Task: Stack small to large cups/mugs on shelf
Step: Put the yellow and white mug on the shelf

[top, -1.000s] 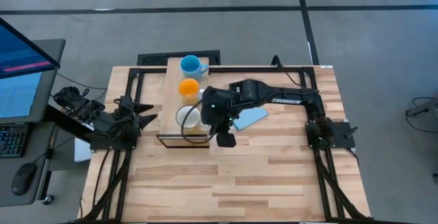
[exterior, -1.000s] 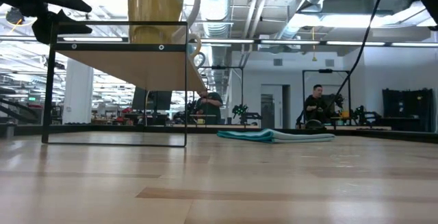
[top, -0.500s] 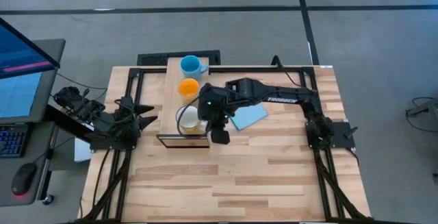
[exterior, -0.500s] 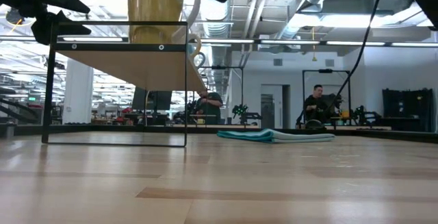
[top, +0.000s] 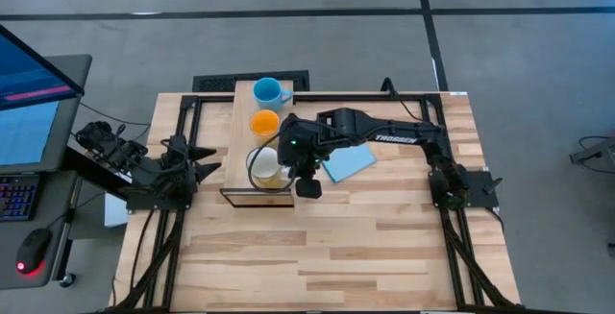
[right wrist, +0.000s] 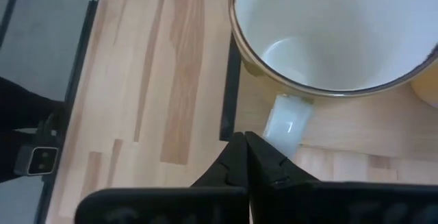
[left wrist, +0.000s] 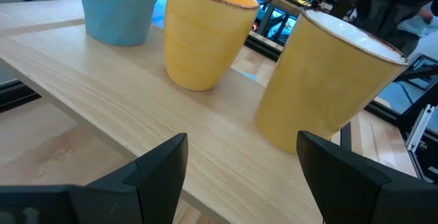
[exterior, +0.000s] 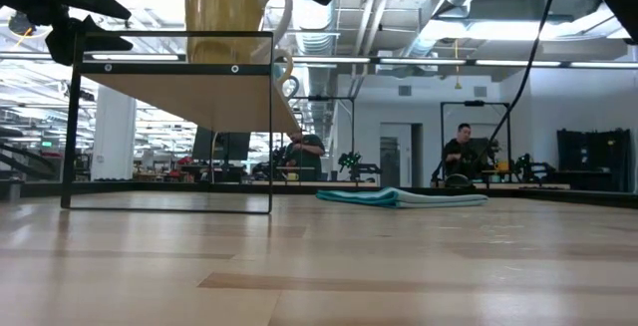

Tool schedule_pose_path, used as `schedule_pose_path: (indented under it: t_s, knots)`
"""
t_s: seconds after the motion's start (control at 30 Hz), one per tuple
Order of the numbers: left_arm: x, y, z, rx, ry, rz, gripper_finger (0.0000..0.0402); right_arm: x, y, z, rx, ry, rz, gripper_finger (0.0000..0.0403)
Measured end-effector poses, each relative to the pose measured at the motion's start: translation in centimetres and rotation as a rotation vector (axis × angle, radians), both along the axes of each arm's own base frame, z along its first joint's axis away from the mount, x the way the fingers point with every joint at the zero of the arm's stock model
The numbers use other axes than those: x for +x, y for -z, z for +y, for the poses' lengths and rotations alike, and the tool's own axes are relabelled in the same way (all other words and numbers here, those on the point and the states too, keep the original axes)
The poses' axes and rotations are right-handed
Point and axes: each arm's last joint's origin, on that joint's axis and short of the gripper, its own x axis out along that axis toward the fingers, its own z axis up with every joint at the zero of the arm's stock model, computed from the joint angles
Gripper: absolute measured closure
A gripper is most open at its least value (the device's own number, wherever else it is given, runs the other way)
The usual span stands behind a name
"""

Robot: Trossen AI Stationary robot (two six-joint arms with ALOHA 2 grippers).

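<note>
High view: three mugs stand in a row on the shelf (top: 240, 141): blue mug (top: 267, 91) at the far end, orange mug (top: 264, 123) in the middle, cream mug (top: 265, 166) nearest the front edge. The right gripper (top: 296, 165) hangs just beside the cream mug's handle. The left gripper (top: 200, 165) waits at the table's left edge, beside the shelf

Low view: the cream mug (exterior: 227, 0) sits on the shelf top (exterior: 189, 82)

Left wrist view: its fingers (left wrist: 161, 162) stand apart, facing all three mugs

Right wrist view: the fingers (right wrist: 236, 159) are pressed together, empty, at the cream mug's handle (right wrist: 287, 122)
</note>
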Motion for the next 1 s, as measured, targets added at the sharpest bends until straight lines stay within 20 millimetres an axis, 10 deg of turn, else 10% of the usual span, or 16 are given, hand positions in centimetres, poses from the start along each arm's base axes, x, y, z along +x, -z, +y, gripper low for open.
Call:
schedule_pose_path:
  t_s: [1.0]
  knots:
    - [0.0,0.0,0.0,-0.006,-0.003,-0.003,0.0136,-0.52,-0.37,0.64,-0.027,0.009,0.013,0.0389]
